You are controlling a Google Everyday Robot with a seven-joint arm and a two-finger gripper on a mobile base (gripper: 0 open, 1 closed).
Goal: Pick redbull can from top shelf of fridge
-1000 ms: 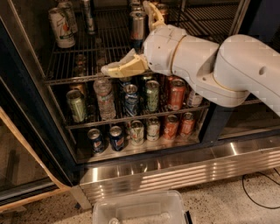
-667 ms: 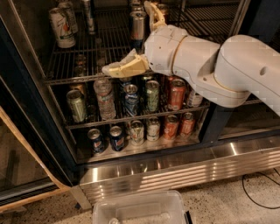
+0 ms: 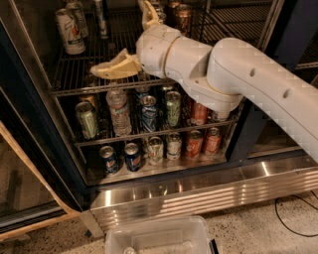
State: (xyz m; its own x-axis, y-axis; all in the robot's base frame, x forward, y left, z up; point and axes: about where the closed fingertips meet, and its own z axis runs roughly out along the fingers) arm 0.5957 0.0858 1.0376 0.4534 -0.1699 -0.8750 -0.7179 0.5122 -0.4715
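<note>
The end effector (image 3: pixel 119 38) hangs over the middle of the worktop (image 3: pixel 74 72), the fridge's top wire rack. Its two tan fingers are spread wide apart and hold nothing. One finger (image 3: pixel 113 69) reaches left, high over the worktop's front edge. The other finger (image 3: pixel 149 15) points up toward the back edge.

The redbull can (image 3: pixel 101 20), slim and silvery, stands upright near the back edge, left of the end effector and clear of both fingers. A wider white can (image 3: pixel 69 30) with orange and green marks stands toward the back left corner, just left of the redbull can. A gold-brown can (image 3: pixel 183 17) stands near the back edge to the right of the upper finger.

The white arm (image 3: pixel 248 79) runs from the wrist out to the right edge of the view, crossing in front of the fridge (image 3: pixel 198 191).

On the rack below stand a green can (image 3: pixel 87 119), a clear water bottle (image 3: pixel 119 111), a blue can (image 3: pixel 148 113) and a red can (image 3: pixel 198 113). The lowest rack holds a row of smaller cans (image 3: pixel 155 150).

On the speckled floor in front of the ribbed steel base sits a clear plastic bin (image 3: pixel 159 238).
</note>
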